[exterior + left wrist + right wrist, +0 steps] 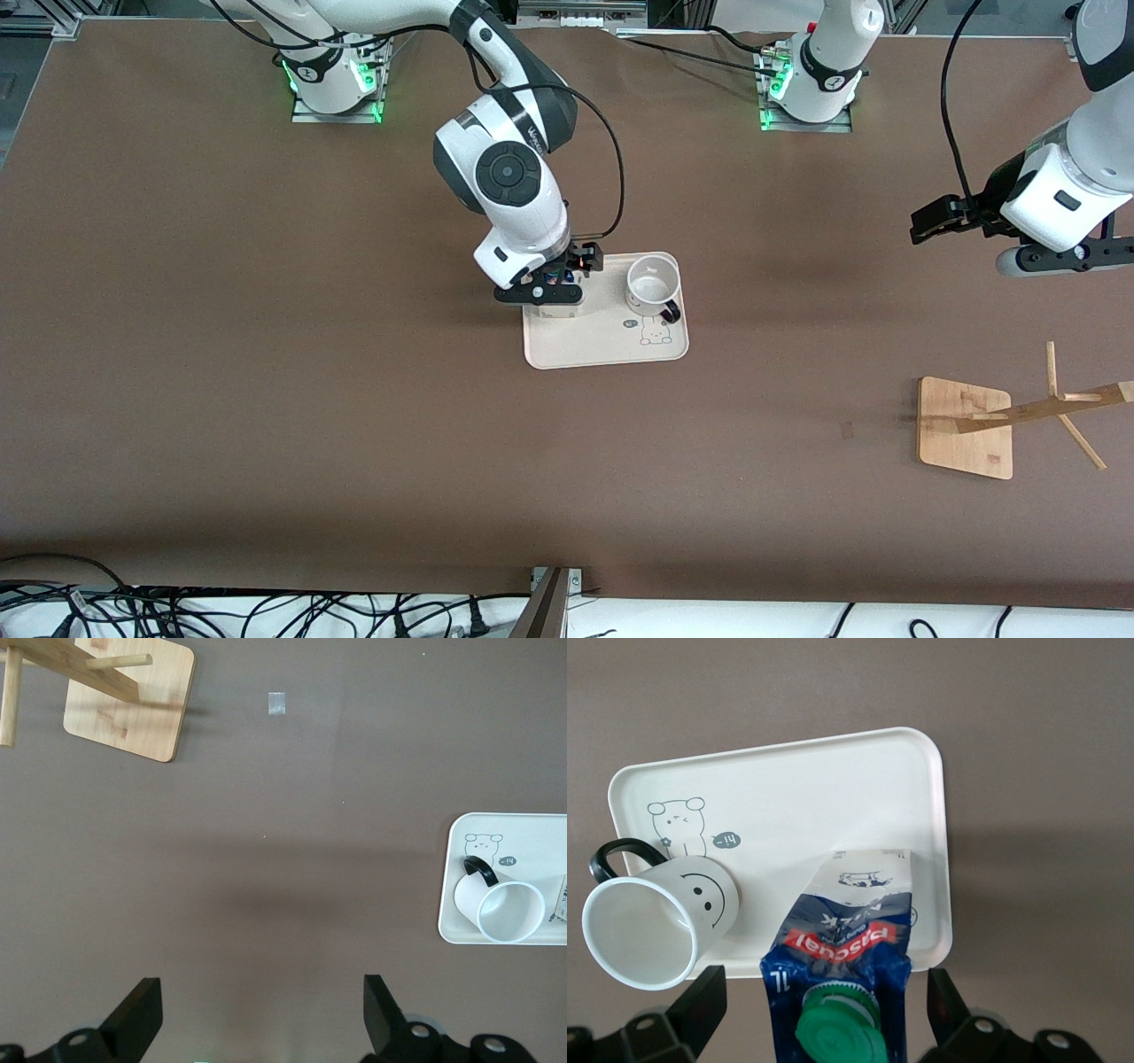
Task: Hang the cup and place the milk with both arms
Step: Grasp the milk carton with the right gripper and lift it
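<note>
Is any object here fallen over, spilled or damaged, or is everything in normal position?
Nothing stands out. The cup and the milk both stand upright on the tray, with no spill. The right tool is open around the milk. The wooden rack stands on its base. The left tool waits, open, over bare table.

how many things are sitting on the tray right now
2: the cup upright at the tray's end toward the left arm, and the milk beside it, between the right gripper's open fingers.
</note>
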Motion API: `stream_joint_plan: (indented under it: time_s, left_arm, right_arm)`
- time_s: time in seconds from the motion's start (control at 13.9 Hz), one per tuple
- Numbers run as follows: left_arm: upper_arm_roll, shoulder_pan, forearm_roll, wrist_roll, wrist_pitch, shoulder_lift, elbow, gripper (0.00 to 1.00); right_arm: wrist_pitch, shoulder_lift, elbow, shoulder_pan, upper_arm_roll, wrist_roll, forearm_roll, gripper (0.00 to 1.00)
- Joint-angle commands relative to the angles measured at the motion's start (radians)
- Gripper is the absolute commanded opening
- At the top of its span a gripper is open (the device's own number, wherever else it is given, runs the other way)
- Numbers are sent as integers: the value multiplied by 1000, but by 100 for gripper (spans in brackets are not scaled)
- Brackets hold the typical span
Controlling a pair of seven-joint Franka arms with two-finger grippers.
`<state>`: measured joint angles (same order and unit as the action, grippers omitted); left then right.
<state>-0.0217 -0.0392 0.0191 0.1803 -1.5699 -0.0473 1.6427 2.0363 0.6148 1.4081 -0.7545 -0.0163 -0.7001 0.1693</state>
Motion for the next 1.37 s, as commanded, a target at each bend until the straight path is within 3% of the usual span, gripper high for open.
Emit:
stream_joint_plan:
  time_s: [0.0, 0.22, 0.36, 0.86, 1.29]
  left_arm:
    - [-6, 10, 16, -12, -10, 4, 6, 100]
    - [-6, 10, 16, -10, -10, 6, 6, 100]
    - [-6, 10, 16, -10, -10, 6, 6, 100]
    - [-14, 10, 16, -1, -12, 3, 5, 100]
    - [-53, 5, 55, 111, -73, -31, 5, 100]
  right_arm:
    - [-5, 13, -18, -5, -2, 10, -16, 100]
    - [-7, 13, -17, -6, -2, 7, -17, 61]
    - [-8, 13, -15, -9, -2, 7, -17, 54]
    - [-19, 2, -24, -9, -7, 16, -33, 53]
    - [-191, -76, -44, -11, -65, 88, -31, 52]
